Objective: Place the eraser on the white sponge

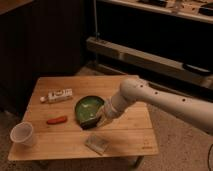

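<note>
The white sponge (97, 144) lies flat near the front edge of the wooden table (135, 135). My gripper (101, 114) is at the end of the white arm (150, 97), well above the table and overlapping the right side of the green bowl (89, 108) in the view. A small dark shape (91, 125), possibly the eraser, shows just below the gripper at the bowl's front right edge. I cannot tell whether it is held or lying on the table. The sponge is a short way in front of the gripper.
A white labelled bottle (57, 95) lies at the back left. An orange-red carrot-shaped thing (57, 120) lies left of the bowl. A white cup (22, 134) stands at the front left corner. Dark shelving stands behind the table.
</note>
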`<state>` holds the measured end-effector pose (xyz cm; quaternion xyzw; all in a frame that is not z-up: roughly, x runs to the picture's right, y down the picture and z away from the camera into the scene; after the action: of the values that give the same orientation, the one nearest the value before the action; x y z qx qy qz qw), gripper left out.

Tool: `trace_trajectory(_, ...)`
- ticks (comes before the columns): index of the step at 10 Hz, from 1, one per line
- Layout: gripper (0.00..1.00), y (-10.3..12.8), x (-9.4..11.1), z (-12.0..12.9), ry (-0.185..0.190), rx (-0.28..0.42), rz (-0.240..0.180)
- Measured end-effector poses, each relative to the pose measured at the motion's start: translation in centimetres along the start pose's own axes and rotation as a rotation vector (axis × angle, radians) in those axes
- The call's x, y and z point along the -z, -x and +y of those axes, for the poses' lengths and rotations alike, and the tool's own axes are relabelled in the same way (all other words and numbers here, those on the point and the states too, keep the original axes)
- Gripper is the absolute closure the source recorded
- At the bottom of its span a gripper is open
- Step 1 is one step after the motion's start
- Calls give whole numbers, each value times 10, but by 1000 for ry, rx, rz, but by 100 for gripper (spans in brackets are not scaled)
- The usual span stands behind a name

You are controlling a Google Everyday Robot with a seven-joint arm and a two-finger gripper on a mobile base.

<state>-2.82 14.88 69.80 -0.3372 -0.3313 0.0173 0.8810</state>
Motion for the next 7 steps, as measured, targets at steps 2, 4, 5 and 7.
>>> trace_trajectory(2,80,2,9,9,16,-72,-111)
trace_trajectory(4,80,10,9,22,71,-95,-158)
trace_trajectory(5,80,14,7,28,97,-100,-142)
trace_trajectory(7,80,23,-2,49,165,-95,-60)
